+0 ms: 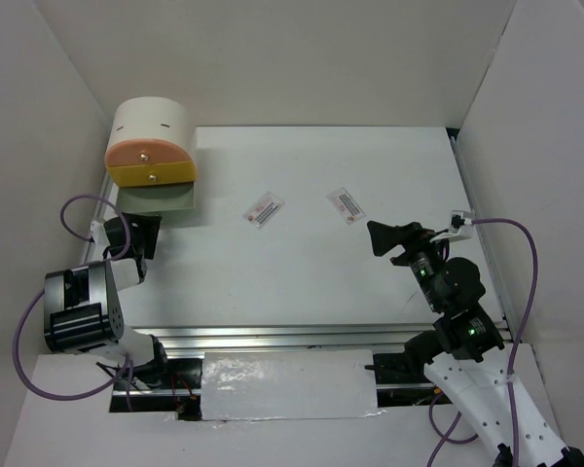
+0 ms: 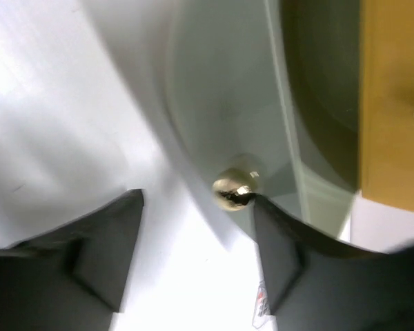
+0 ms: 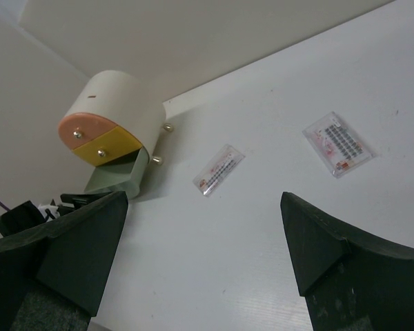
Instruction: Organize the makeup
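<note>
White table (image 1: 302,282), plain white walls (image 1: 302,58) on three sides (box-like setup). One sachet (image 1: 264,208) and a second sachet (image 1: 346,204) lie flat around 12 o'clock. The drawer box (image 1: 154,136) sits at 10 o'clock. Left gripper (image 2: 199,200) is spread around its knob (image 2: 234,190), and right gripper (image 3: 203,198) gapes empty.

A white surface (image 1: 302,282) sits boxed in by plain white walls (image 1: 302,58), a metal rail (image 1: 302,336) along its near edge.

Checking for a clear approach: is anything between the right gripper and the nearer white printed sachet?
Nothing visible. Only bare white table lies between the open right gripper and the nearer white printed sachet; the other sachet lies farther left, beyond it.
</note>
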`<action>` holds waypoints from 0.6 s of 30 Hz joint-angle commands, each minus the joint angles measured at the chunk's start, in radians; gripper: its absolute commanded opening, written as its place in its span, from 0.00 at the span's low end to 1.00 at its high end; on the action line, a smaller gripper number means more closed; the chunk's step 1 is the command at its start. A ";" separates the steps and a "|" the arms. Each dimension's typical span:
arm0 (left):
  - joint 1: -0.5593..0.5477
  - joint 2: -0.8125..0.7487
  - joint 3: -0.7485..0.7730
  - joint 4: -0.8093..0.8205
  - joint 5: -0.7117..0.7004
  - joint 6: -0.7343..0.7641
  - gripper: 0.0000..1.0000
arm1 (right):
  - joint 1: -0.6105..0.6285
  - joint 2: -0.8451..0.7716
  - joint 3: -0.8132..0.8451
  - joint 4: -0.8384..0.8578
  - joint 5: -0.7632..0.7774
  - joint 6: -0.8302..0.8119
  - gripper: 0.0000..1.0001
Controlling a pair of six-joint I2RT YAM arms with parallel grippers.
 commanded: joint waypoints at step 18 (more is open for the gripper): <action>-0.428 -0.446 0.211 -0.358 -0.266 0.468 0.99 | -0.008 -0.007 -0.010 0.048 -0.002 -0.005 1.00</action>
